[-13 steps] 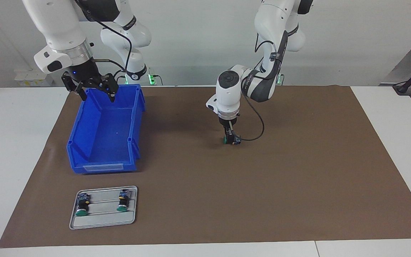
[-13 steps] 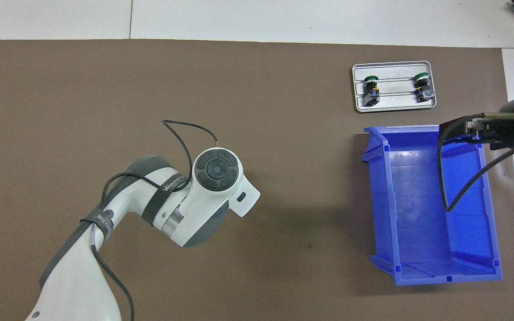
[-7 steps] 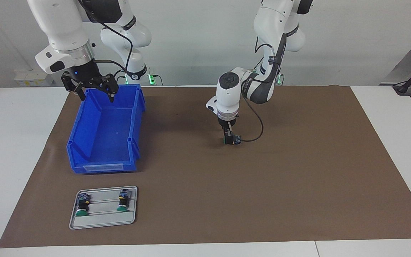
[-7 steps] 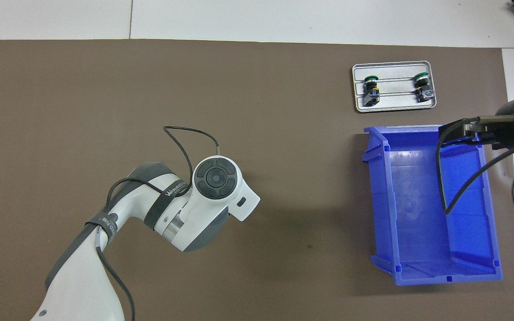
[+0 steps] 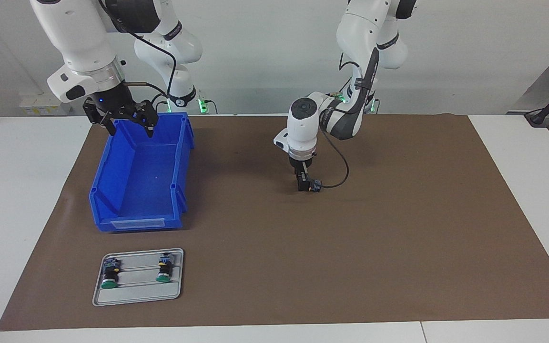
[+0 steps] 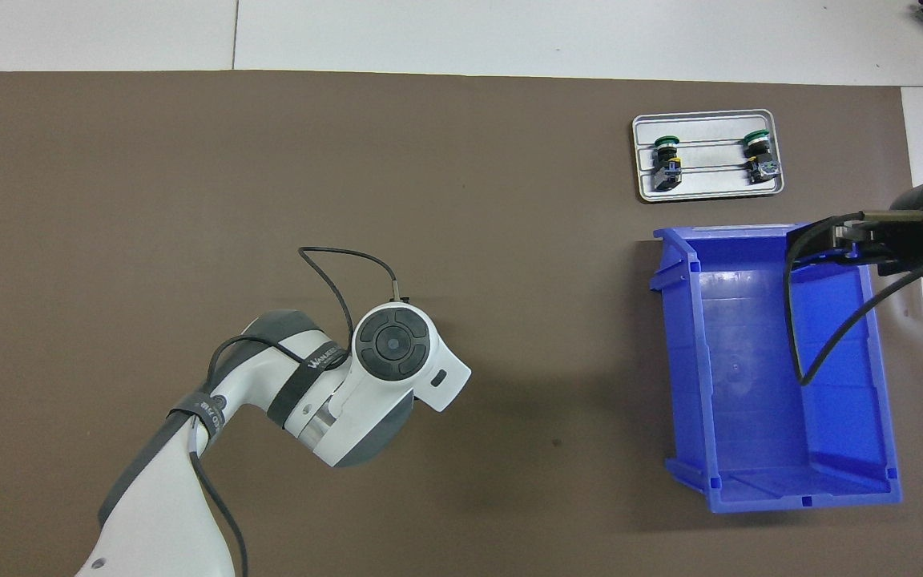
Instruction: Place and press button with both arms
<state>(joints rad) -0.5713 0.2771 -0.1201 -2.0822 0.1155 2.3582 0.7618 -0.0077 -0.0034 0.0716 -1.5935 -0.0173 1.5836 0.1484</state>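
Lying in the grey tray (image 5: 136,296), two buttons (image 5: 108,277); blue bin (image 5: 112,221) empty; right pincer (image 5: 126,125) spread wide, left pincer (image 5: 305,186) unclear.

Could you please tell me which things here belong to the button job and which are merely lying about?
Job in hand: the button, at the left gripper low over the brown mat; the right gripper, open, waiting over the blue bin.
Lying about, it seems: the blue bin; the grey tray; the two other buttons on it.
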